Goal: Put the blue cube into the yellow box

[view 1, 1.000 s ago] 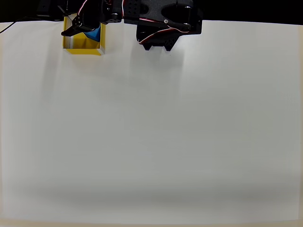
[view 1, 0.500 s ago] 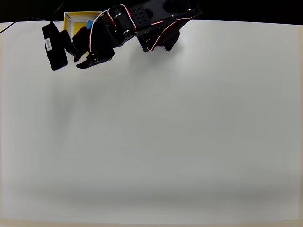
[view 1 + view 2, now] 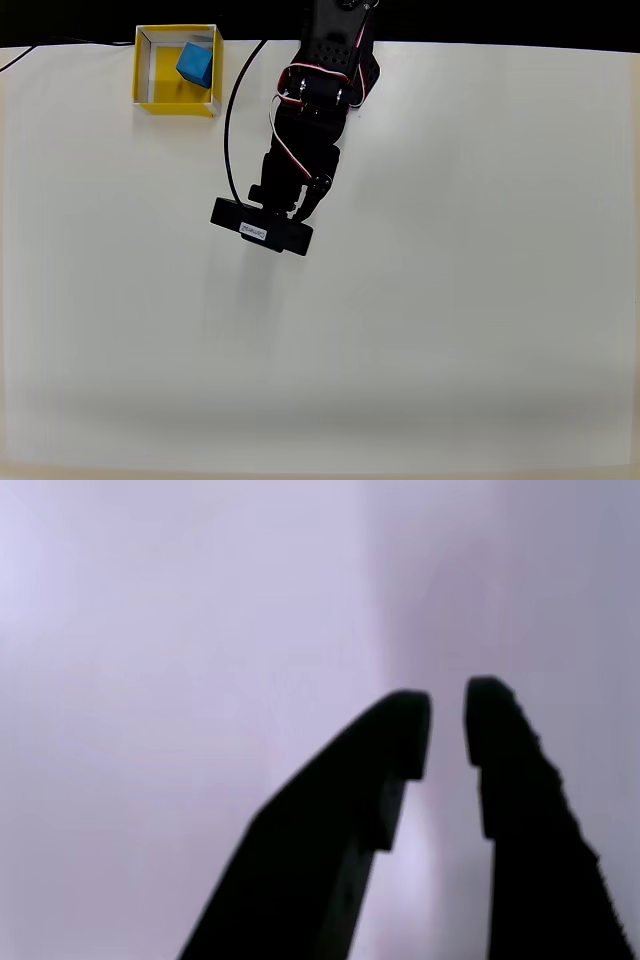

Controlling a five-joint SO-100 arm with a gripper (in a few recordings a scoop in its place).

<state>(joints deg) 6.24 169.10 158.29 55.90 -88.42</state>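
The yellow box stands at the table's back left in the overhead view. Inside it, tilted in the far right corner, lies the blue cube, with nothing touching it. My black arm reaches down from the back edge to the middle of the table, well right of and nearer than the box. Its wrist camera bar covers the fingertips from above. In the wrist view my gripper hangs blurred over bare white table, its two dark fingers nearly together with only a thin slit and nothing between them.
A black cable loops from the arm's base down to the wrist camera. The white table spreads wide to the front and right. A dark strip runs along the back edge.
The gripper held the blue cube over the box, let it go, then swung right and forward away from the box. The cube now lies in the box and the fingers have drawn together.
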